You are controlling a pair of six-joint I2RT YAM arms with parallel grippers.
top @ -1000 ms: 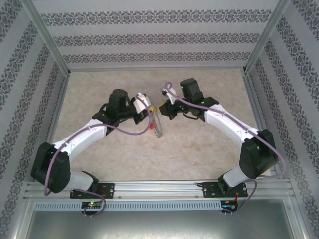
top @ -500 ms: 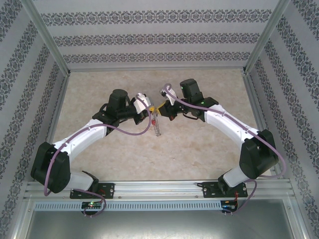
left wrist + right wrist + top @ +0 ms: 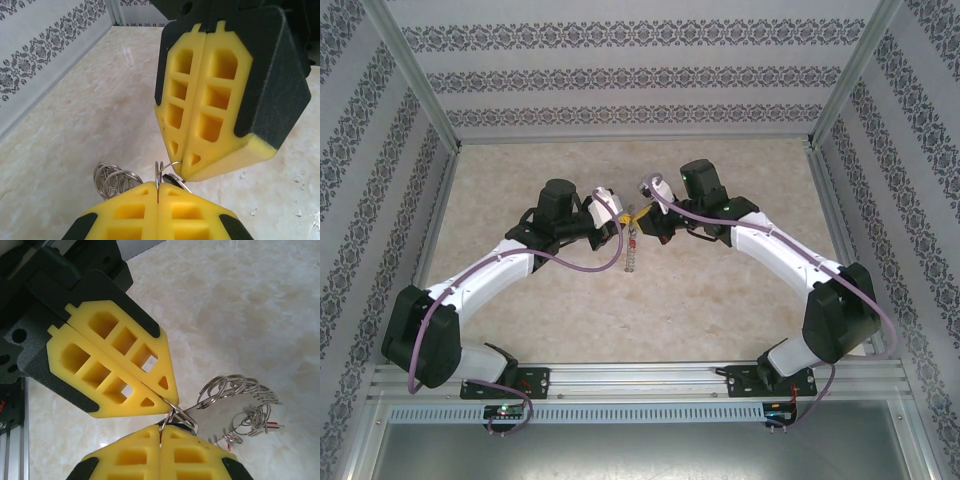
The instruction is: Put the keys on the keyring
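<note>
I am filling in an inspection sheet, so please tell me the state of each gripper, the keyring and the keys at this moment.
Thin silvery-grey wire keyring: held up between both gripper tips, strung rings hanging loose.
Left gripper: shut, pinching the keyring's wire.
Right gripper: shut, tip meeting the left gripper's tip at the keyring.
Small flat metal keys: dangling in the bunch; threaded or not, unclear.

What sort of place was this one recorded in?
Probably a purpose-built robot test cell rather than a home: a marble-pattern tabletop, boxed in by patterned wallpaper panels, held in bare aluminium frame rails.
</note>
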